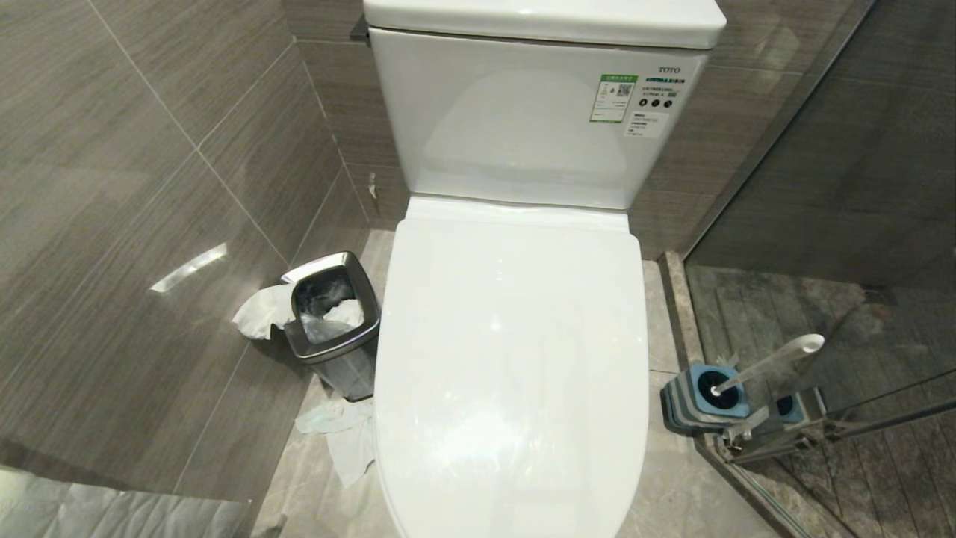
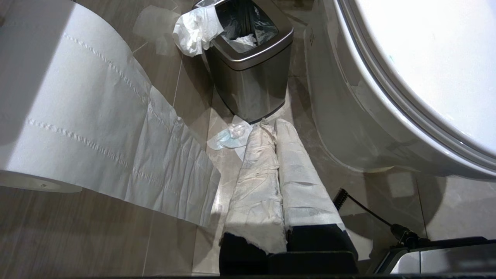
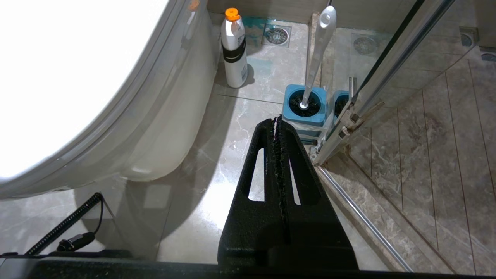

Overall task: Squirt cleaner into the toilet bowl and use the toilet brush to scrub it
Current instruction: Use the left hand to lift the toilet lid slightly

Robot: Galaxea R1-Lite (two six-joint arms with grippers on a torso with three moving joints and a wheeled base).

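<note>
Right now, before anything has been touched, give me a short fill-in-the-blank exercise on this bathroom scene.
1. The toilet lid is ____.
2. The toilet brush stands in a ____ holder beside the glass door.
3. The white bottle on the floor by the toilet has an ____ cap.
4. The right gripper is shut and holds ____.

Missing words: closed; blue; orange; nothing
</note>
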